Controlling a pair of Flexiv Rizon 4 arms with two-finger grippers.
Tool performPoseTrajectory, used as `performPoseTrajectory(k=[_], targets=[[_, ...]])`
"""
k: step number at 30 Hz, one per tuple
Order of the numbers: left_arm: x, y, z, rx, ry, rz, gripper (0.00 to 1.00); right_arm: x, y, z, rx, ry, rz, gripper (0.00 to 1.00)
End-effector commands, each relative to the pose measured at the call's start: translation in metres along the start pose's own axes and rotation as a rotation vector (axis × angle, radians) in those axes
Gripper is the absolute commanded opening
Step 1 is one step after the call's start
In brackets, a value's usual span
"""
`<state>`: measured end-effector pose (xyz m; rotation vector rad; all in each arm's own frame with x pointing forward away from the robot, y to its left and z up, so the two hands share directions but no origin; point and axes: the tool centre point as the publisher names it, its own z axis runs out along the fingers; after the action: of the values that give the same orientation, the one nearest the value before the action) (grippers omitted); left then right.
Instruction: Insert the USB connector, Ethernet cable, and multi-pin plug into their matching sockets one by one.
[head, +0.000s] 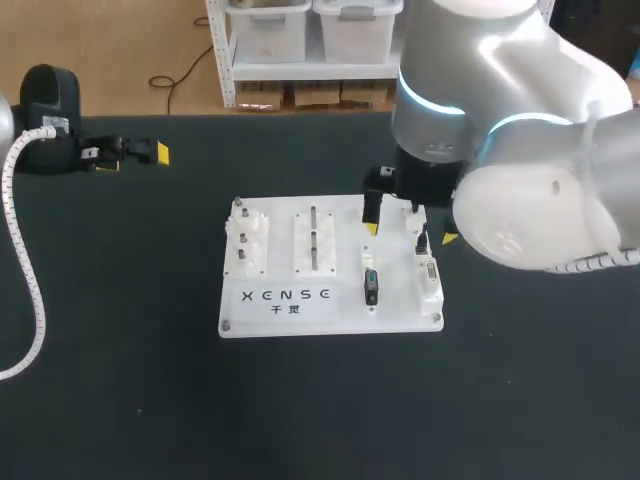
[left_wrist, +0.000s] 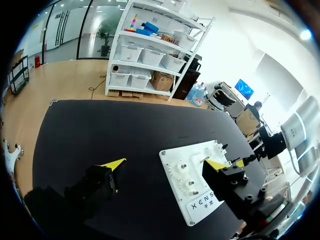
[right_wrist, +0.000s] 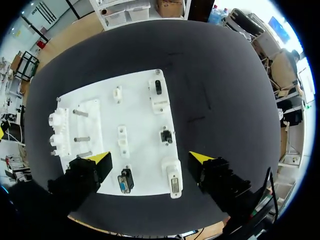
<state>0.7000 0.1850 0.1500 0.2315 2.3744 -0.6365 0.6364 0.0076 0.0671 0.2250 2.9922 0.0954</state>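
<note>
While the right end effector hangs over the upper right part of the white board at the frame's centre, its fingers stand wide apart and hold nothing. The board carries a dark multi-pin plug at its lower middle and a white multi-pin socket by its right edge. In the right wrist view a small dark plug sits just ahead of these. The left end effector rests at the upper left of the dark worktop, likewise spread open and empty, well apart from the board.
</note>
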Motion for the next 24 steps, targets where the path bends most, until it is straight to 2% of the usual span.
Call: performPoseTrajectory(k=[1, 10, 18, 24], targets=[[0.000, 0.000, 0.000, 0.000, 0.000, 0.000, 1.00, 0.019, 0.000, -0.004, -0.008, -0.025, 0.001, 1.00], [0.000, 0.000, 0.000, 0.000, 0.000, 0.000, 1.00, 0.046, 0.016, 0.003, -0.020, 0.011, -0.047, 1.00], [0.000, 0.000, 0.000, 0.000, 0.000, 0.000, 1.00, 0.057, 0.028, 0.007, -0.024, 0.028, -0.080, 1.00], [0.000, 0.000, 0.000, 0.000, 0.000, 0.000, 1.00, 0.064, 0.030, 0.014, 0.008, 0.038, -0.104, 1.00]])
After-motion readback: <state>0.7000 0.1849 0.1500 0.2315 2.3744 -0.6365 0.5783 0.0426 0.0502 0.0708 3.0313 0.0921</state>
